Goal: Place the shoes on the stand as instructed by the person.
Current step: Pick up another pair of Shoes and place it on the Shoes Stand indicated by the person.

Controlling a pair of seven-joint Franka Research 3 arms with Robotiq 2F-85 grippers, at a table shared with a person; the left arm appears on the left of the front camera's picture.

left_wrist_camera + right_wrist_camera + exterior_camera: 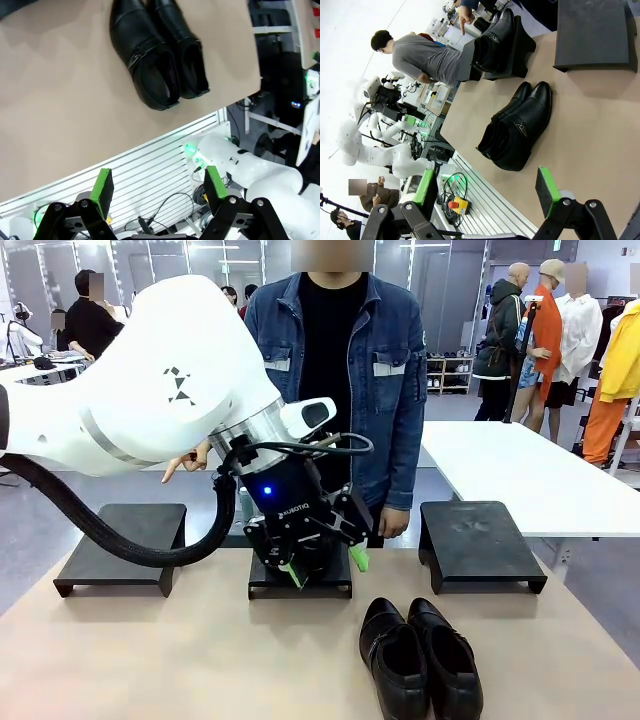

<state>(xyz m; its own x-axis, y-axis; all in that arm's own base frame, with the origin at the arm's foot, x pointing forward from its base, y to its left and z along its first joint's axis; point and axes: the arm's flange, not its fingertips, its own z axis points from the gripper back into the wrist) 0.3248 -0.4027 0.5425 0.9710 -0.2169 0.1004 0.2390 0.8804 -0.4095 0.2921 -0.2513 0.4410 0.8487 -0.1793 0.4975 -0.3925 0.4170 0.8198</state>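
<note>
— How far along is it?

— About half, I'd judge. One pair of shoes (pixel 495 37) sits on the middle stand (pixel 517 67), behind the left tool (pixel 327 565) as far as I can make out. The other pair (pixel 420 655) lies on the surface (pixel 150 660), below that tool and off to one side, toes toward the stands. It is not yet placed. The near stand (pixel 480 540) just beyond that pair is bare, and so is the far stand (pixel 120 540) on the tool's other side.

— And the tools?

— The left tool's jaws stand wide apart with nothing between them, hovering high up, well short of the middle stand. The right tool (pixel 487 187) is likewise spread and empty, with the loose pair well ahead of it.

— Any instruction?

— The person's hand (pixel 185 465) points a finger downward, up beside the left tool. I cannot tell which stand it means.
</note>
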